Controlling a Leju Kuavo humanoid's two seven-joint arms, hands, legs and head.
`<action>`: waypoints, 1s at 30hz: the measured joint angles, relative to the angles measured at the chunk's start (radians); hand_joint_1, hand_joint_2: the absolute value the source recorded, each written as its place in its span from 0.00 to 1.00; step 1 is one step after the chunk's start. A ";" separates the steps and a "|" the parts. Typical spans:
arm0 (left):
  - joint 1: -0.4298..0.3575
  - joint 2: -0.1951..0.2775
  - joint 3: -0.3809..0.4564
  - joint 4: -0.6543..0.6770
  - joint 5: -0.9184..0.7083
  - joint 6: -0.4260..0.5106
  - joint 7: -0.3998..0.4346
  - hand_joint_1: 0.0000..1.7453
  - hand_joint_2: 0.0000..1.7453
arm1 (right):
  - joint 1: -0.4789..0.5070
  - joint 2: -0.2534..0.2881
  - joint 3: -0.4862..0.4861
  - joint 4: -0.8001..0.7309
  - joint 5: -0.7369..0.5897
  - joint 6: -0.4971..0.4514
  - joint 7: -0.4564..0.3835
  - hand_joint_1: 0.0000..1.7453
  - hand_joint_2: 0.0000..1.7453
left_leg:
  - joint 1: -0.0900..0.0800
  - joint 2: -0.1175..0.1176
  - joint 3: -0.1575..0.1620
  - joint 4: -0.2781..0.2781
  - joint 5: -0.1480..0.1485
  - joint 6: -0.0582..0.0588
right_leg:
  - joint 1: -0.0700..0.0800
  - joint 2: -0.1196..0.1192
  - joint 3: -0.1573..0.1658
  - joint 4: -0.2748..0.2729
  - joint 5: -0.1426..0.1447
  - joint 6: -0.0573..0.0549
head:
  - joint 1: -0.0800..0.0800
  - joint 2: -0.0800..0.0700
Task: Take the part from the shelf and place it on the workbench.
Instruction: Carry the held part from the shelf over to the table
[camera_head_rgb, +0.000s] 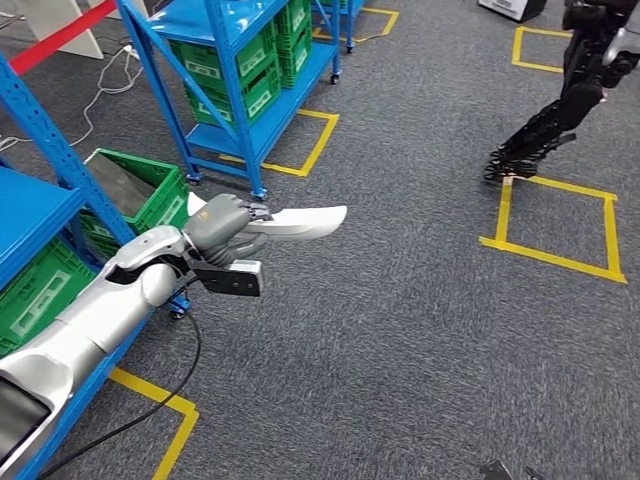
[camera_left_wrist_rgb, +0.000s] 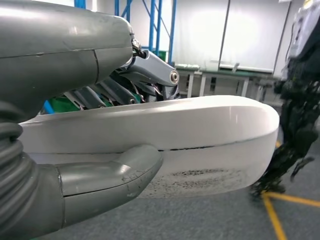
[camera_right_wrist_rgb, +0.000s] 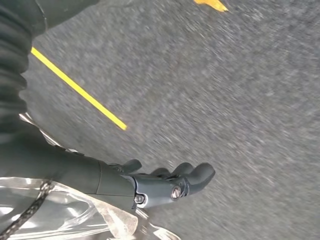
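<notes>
The left hand (camera_head_rgb: 219, 225) holds the part (camera_head_rgb: 302, 220) above the floor (camera_head_rgb: 392, 330), pointing toward three o'clock. The shelf (camera_head_rgb: 226, 60) stands at eleven o'clock, another robot (camera_head_rgb: 562, 100) at two o'clock.

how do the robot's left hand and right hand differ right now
The left hand grips the white part, thumb under it and fingers over it; the right hand holds nothing, fingers stretched out. The left hand is raised ahead near the blue shelf; the right hand hangs over grey carpet by a yellow tape line. Both are grey.
</notes>
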 joint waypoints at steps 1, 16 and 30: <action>0.004 0.007 0.001 -0.001 -0.001 0.001 0.000 1.00 1.00 | 0.007 -0.001 -0.004 0.000 -0.001 0.000 0.000 0.00 1.00 | -0.002 0.009 0.002 -0.009 0.000 0.002 | -0.003 0.012 -0.004 -0.002 0.004 0.007 | -0.001 0.000; 0.052 0.035 0.016 -0.020 -0.005 -0.004 0.017 1.00 1.00 | 0.037 -0.005 -0.034 0.008 -0.005 0.008 0.004 0.00 1.00 | -0.003 0.190 0.015 -0.023 -0.005 -0.028 | -0.003 -0.165 0.017 0.000 -0.021 0.021 | 0.000 0.000; 0.060 0.028 0.034 -0.025 -0.006 0.006 0.024 1.00 1.00 | 0.026 -0.005 -0.042 0.010 0.002 0.010 0.015 0.00 1.00 | 0.003 -0.011 0.002 0.005 -0.003 -0.003 | -0.002 0.004 0.001 0.004 -0.001 -0.001 | -0.004 0.000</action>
